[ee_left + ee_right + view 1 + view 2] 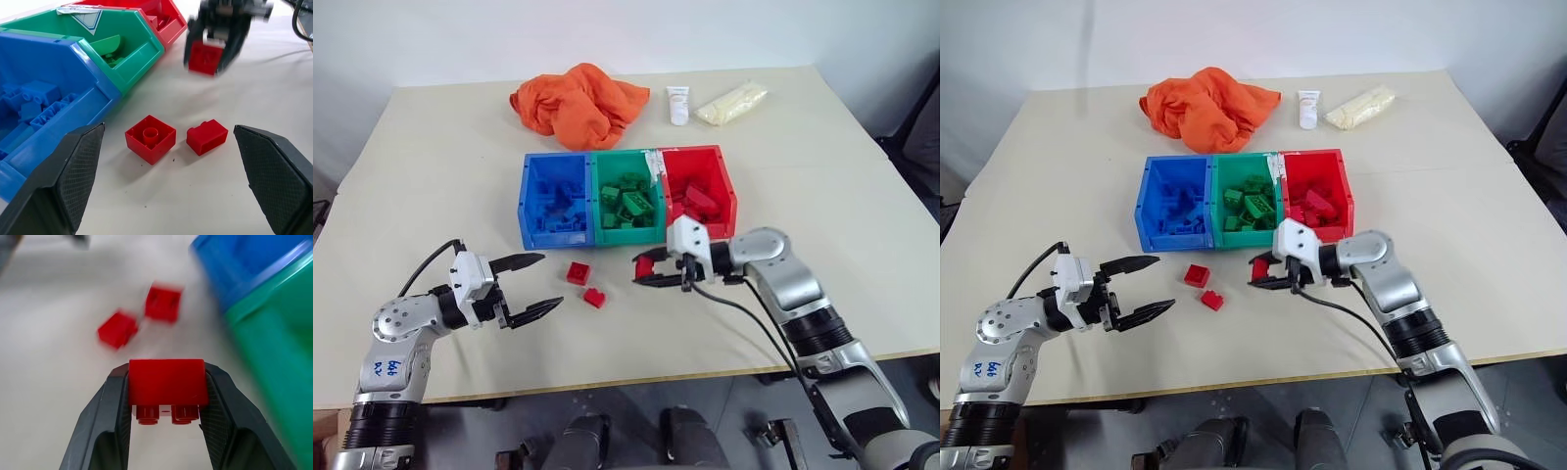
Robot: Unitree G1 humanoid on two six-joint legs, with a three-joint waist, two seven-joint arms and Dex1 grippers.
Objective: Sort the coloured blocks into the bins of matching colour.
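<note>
On the pale desk (431, 147), seen from the head camera, three joined bins stand in a row: the blue bin (530, 211) on the robot's left, the green bin (603, 215) in the middle and the red bin (726, 196) on the right, each with bricks of its own colour inside. Behind them lie an orange cloth (579, 103), a white tube (677, 104) and a pale yellow packet (732, 102). Two red bricks rest on the desk just in front of the blue and green bins: one (577, 273) nearer the bins, the other (595, 298) just beside it, nearer the robot. The left pincer (533, 285) hangs near these two, on their left, its fingers spread wide and holding nothing. The right pincer (643, 268) sits in front of the green and red bins, pinching a third red brick (644, 266). From the left wrist camera, both loose bricks lie between the spread fingers, further out on the desk, one (150, 137) with its hollow underside up, the other (207, 136) on its side; the right pincer (210, 54) shows beyond with its brick. From the right wrist camera, the held brick (166, 381) is clamped between both fingers, studs facing the camera, with the two loose bricks blurred beyond it.
</note>
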